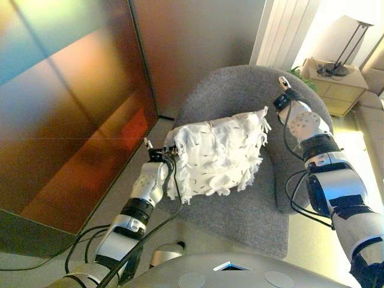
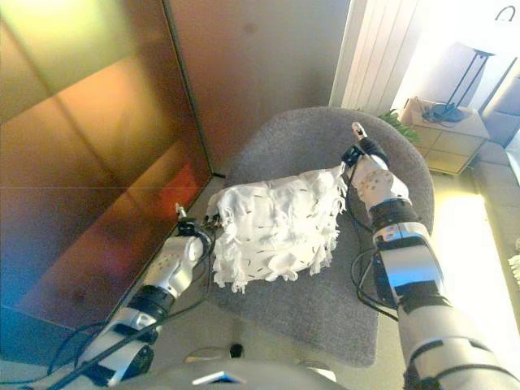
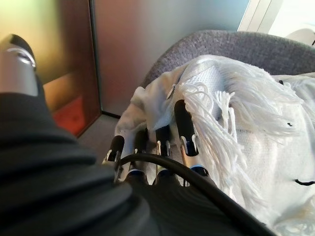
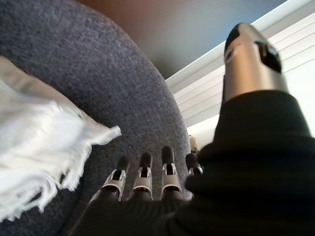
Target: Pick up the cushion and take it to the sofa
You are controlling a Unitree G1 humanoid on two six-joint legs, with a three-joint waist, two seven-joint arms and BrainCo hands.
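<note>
A white fringed cushion with small dark marks lies on the seat of a round grey armchair. My left hand is at the cushion's left edge, open. In the left wrist view its straight fingers rest against the cushion's fringe, with the thumb held apart. My right hand is by the cushion's upper right corner, open. In the right wrist view its hand points its straight fingers at the chair's back, and the cushion's corner lies just beside them, apart.
A tall brown wood panel stands close on the left of the chair. Behind the chair hang pale vertical blinds. A small bedside cabinet with a lamp stands at the back right.
</note>
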